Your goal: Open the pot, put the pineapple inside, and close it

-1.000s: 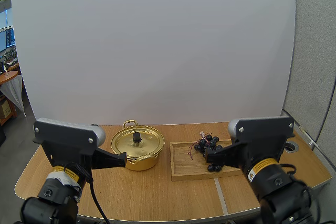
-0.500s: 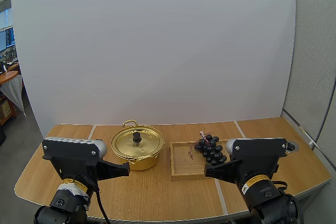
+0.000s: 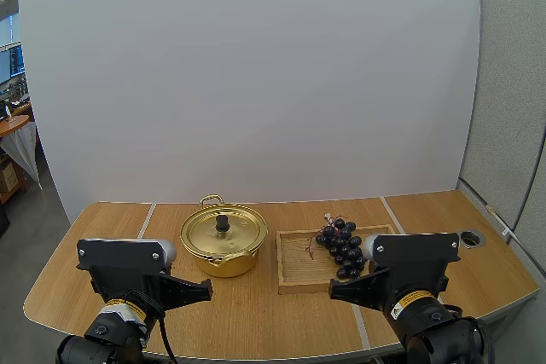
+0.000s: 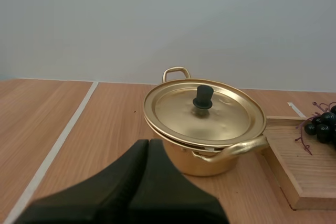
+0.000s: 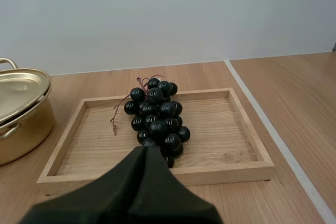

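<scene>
A gold pot (image 3: 223,255) stands left of centre on the table with its lid (image 3: 223,231) on and a black knob (image 4: 202,97) on top. A bunch of dark grapes (image 3: 341,246) lies in the wooden tray (image 3: 294,283) to the pot's right. No pineapple is in sight. My left gripper (image 3: 207,291) is shut on nothing, low and short of the pot (image 4: 207,153), as one dark wedge (image 4: 148,142). My right gripper (image 3: 333,290) is likewise shut, its tip (image 5: 146,149) just before the grapes (image 5: 157,116) at the tray's (image 5: 231,129) front rim.
The pot (image 5: 21,114) and the tray (image 4: 299,177) stand close together, a narrow gap between them. A round cable hole (image 3: 470,237) sits at the table's right end. Bare wood lies left of the pot and along the front edge.
Both arms have sunk. Pot, lid, tray and grapes have not moved.
</scene>
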Robot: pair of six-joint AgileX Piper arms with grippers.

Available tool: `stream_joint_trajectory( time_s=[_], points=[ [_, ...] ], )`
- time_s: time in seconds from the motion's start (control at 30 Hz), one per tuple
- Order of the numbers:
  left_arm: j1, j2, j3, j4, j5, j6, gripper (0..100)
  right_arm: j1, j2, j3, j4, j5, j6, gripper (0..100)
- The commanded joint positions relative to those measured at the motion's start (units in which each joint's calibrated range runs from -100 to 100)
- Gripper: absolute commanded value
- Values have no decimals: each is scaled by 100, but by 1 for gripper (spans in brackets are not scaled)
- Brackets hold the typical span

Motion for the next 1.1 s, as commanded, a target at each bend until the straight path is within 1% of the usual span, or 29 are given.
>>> stream_joint_trajectory(
  time_s=[0.0, 0.17, 1.07],
  points=[
    [8, -31, 0, 46, -19, 73, 0, -21, -34, 7, 172, 43, -320, 0],
    [8, -31, 0, 46, 0, -59, 0, -33, -34, 7, 172, 43, -320, 0],
    [8, -31, 0, 46, -30, -69, 0, -68, -34, 7, 177, 26, -301, 0]
  ],
)
